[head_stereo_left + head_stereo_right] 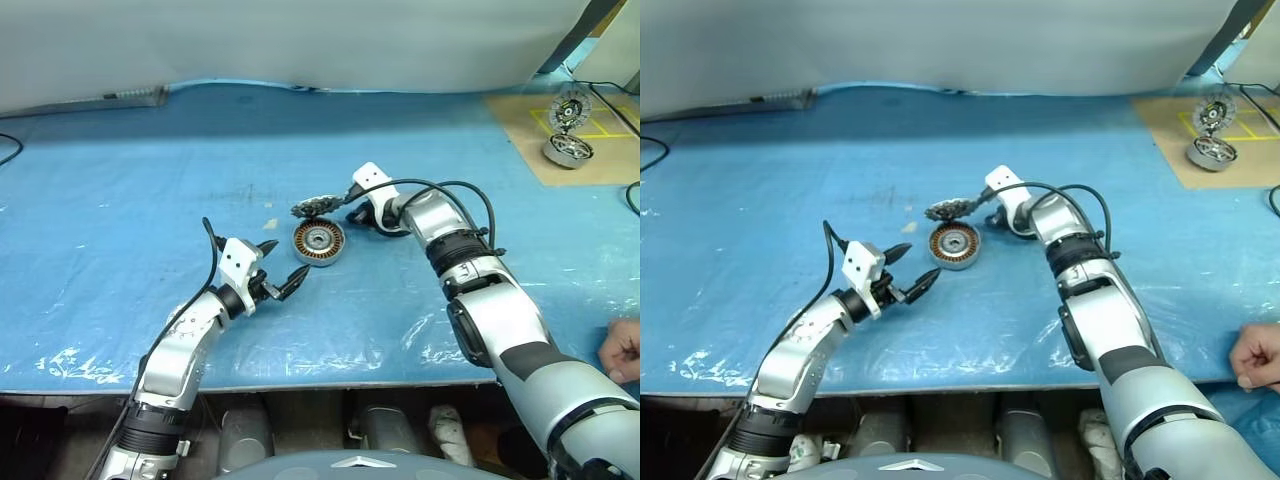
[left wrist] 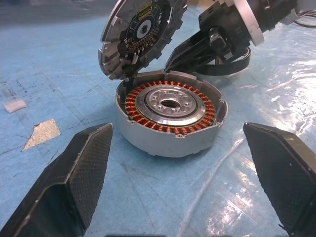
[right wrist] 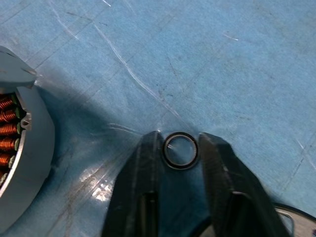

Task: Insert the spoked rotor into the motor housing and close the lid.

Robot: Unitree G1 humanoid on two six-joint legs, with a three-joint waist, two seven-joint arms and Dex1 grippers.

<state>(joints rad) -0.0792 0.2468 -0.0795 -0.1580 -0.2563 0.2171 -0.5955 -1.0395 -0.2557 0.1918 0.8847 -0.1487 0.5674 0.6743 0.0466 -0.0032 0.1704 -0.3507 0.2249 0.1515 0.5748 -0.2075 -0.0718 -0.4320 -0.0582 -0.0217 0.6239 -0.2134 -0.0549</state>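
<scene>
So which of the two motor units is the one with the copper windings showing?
The motor housing between the arms, lid tipped up. The other unit sits far right on the brown board.

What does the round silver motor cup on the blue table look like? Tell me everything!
The motor housing is a squat round silver cup sitting flat on the blue table cover. Inside, copper-orange windings ring a shiny grey centre with a hole. Its hinged lid stands open, tilted up behind it, showing a toothed face with a dark middle. The open left gripper faces it without touching.
</scene>
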